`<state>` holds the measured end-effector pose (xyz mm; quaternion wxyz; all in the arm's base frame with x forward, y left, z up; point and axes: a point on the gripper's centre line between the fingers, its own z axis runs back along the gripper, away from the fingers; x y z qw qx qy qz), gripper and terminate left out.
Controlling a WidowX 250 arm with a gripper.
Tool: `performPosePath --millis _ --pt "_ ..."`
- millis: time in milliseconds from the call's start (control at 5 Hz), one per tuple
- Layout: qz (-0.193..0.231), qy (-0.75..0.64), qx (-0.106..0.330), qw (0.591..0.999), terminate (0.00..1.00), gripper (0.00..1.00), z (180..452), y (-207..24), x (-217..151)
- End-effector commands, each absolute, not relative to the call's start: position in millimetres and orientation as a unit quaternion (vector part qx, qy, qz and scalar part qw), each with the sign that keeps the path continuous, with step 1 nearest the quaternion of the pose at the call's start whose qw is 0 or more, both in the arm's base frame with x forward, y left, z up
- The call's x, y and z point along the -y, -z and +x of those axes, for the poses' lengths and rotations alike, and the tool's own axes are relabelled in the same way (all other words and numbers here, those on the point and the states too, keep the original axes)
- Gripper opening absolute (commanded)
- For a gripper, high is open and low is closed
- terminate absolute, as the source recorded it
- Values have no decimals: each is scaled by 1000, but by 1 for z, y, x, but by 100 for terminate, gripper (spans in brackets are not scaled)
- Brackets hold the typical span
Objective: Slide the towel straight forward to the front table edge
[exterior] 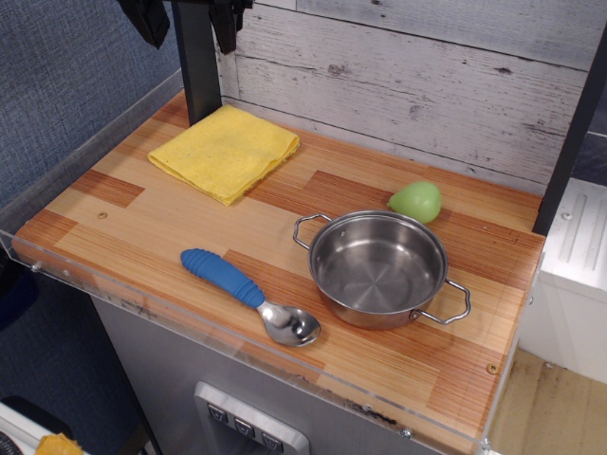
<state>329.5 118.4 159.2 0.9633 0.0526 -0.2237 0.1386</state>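
Observation:
The bright yellow folded towel (225, 151) lies flat at the back left of the striped wood tabletop, close to the wall. My gripper (188, 21) hangs above it at the top edge of the view. Only its two black fingertips (147, 19) show; they stand well apart with nothing between them, clear of the cloth. The front table edge (237, 353) runs along the near side, bordered by a clear acrylic strip with small screws.
A blue-handled metal spoon (248, 295) lies near the front edge. A steel pot (380, 267) with two handles stands at the right, with a green pear-shaped object (416, 201) behind it. A black post (198, 66) rises behind the towel. A blue wall lines the left side.

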Motion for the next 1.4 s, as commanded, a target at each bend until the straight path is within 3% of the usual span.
performPosePath --millis 0,600,1200 --pt "53 -139 224 963 0 100 330 -159 -118" --pt "22 -160 162 974 0 100 361 -107 -166" --pt "14 -130 133 982 0 100 382 -49 -160"
